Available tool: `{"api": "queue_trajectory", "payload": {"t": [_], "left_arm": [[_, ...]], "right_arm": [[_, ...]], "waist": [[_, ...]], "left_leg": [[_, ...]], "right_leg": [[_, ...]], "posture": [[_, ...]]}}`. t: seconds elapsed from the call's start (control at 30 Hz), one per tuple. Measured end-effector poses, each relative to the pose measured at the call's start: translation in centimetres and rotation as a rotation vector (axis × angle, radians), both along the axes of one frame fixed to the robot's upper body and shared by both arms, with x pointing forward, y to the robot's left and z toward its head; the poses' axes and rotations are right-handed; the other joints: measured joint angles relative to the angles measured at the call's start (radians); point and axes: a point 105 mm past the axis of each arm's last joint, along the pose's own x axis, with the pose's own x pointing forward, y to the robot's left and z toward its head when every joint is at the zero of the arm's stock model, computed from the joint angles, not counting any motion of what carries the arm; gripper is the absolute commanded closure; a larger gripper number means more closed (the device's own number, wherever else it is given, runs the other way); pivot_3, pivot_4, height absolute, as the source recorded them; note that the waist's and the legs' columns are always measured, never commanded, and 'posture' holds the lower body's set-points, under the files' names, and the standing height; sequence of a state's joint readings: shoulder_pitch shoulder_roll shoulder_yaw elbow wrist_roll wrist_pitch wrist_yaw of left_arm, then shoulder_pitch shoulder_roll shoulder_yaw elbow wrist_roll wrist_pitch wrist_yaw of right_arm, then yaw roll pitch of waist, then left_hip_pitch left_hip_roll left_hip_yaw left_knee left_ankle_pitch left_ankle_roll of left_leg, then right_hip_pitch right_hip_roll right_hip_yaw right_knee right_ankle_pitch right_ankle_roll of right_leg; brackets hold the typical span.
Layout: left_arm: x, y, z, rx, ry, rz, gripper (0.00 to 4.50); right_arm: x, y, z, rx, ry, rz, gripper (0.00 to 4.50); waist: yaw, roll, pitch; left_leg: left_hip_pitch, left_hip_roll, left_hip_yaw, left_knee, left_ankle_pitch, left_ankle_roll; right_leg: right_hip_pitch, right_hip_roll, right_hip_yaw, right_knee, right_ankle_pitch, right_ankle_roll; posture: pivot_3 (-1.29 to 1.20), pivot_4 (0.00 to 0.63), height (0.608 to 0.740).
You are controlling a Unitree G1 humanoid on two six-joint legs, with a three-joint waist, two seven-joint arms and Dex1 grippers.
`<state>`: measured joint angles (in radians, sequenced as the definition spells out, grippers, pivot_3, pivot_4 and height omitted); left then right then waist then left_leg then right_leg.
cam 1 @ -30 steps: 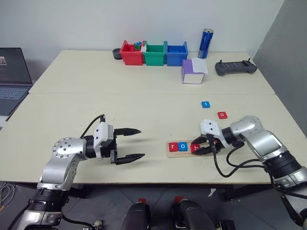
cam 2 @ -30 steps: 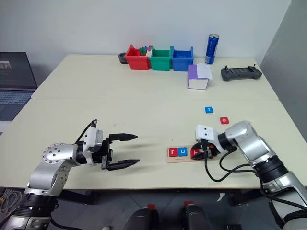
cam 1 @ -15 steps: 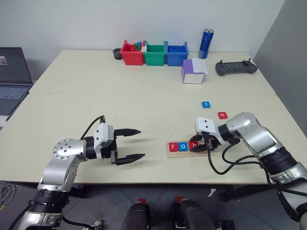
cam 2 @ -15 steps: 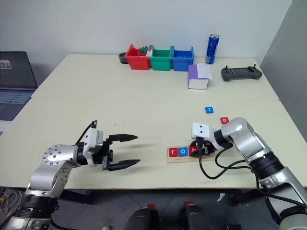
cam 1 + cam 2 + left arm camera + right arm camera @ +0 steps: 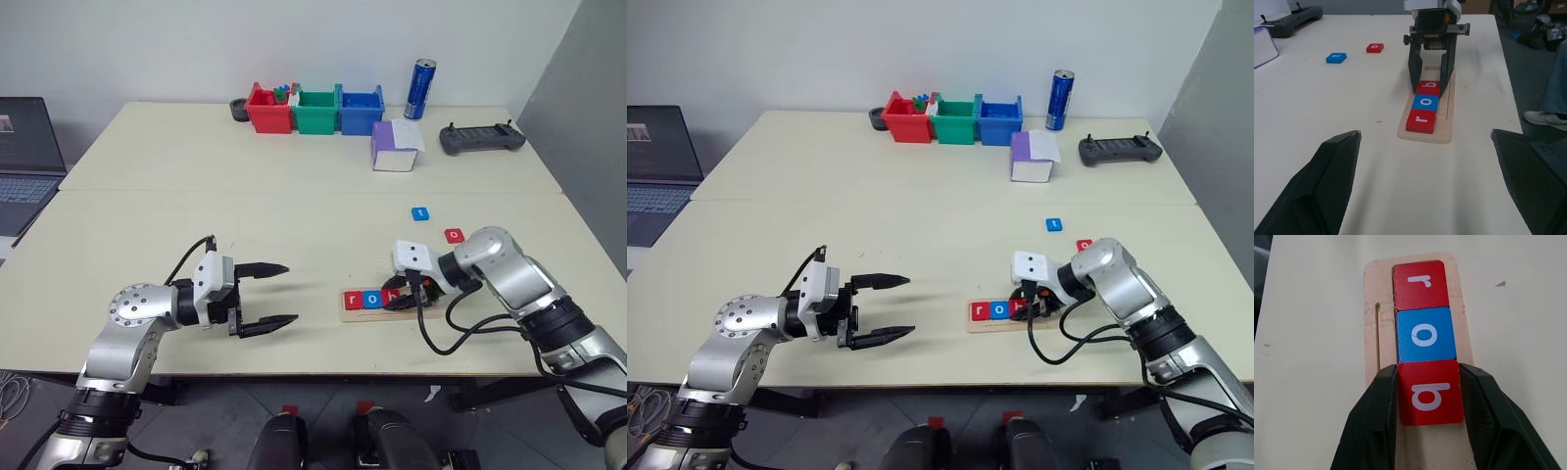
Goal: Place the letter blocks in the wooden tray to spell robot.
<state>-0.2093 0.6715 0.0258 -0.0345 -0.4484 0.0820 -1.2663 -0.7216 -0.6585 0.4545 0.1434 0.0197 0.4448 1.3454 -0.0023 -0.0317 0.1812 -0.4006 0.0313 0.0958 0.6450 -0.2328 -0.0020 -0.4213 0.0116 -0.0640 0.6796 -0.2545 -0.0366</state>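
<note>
The wooden tray (image 5: 1371, 333) lies near the table's front edge, right of centre. In its groove sit a red r block (image 5: 1419, 284), a blue o block (image 5: 1425, 335) and a red b block (image 5: 1431, 394), edge to edge. My right gripper (image 5: 1428, 373) points down onto the tray, its fingers pressed against both sides of the b block. A blue t block (image 5: 420, 212) and a red o block (image 5: 454, 235) lie loose on the table behind the tray. My left gripper (image 5: 290, 292) hovers open and empty left of the tray, pointing at it.
Red (image 5: 267, 110), green (image 5: 315, 111) and blue (image 5: 360, 110) bins stand at the back, with a blue can (image 5: 420, 88) beside them. A purple-and-white box (image 5: 394, 147) and a dark controller (image 5: 480, 139) lie back right. A laptop (image 5: 24, 157) sits far left.
My right forearm has swung inward a little while its gripper stays on the b block at the tray. The left arm has not moved.
</note>
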Motion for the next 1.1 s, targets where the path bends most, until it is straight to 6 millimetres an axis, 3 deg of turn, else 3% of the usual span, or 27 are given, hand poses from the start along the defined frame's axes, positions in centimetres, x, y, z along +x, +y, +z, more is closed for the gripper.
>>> {"api": "queue_trajectory", "payload": {"t": [0.63,0.93,1.1], "left_arm": [[0.07,-0.01,0.07,-0.001,-0.004,0.007,0.00],[0.07,-0.01,0.07,-0.001,-0.005,0.007,0.00],[0.09,-0.01,0.08,0.000,-0.006,0.008,0.00]], "right_arm": [[0.14,-0.38,-0.14,-0.037,-0.010,0.010,3.04],[-0.03,-0.40,-0.11,-0.039,0.009,0.006,0.02],[-0.26,-0.31,0.27,-0.032,0.020,0.014,0.02]], "waist": [[0.000,0.000,0.000],[0.000,0.000,0.000],[0.000,0.000,0.000]], "left_leg": [[0.000,0.000,0.000,0.000,0.000,0.000],[0.000,0.000,0.000,0.000,0.000,0.000],[0.000,0.000,0.000,0.000,0.000,0.000]], "right_leg": [[0.000,0.000,0.000,0.000,0.000,0.000],[0.000,0.000,0.000,0.000,0.000,0.000],[0.000,0.000,0.000,0.000,0.000,0.000]], "posture": [[0.00,0.150,0.740],[0.00,0.150,0.740],[0.00,0.150,0.740]]}}
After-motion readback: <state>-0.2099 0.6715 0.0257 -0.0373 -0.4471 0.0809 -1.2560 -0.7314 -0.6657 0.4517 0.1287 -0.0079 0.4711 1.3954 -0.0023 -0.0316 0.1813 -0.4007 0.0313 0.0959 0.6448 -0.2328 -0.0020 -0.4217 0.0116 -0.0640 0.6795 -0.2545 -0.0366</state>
